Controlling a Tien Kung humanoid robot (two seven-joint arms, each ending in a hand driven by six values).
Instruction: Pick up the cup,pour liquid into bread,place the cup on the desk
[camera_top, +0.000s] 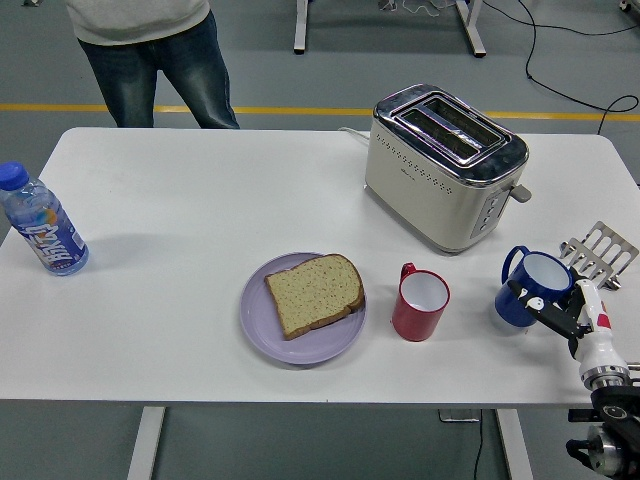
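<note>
From my remote seat, the right hand (565, 315) has its fingers (545, 310) wrapped on the blue cup (535, 287), which sits right of the red mug (419, 304) and tips slightly. Landmark is the toaster (446, 165): the cup is in front of it toward its right, the mug straight in front. The bread (314, 293) lies on the purple plate (258, 325), left of the mug. A water bottle (42, 232) stands far left on the bench (190, 200).

Blue cup (533, 288), red cup (419, 306), lilac plate (262, 325), cream toaster (441, 165), perhaps chrome-topped.
</note>
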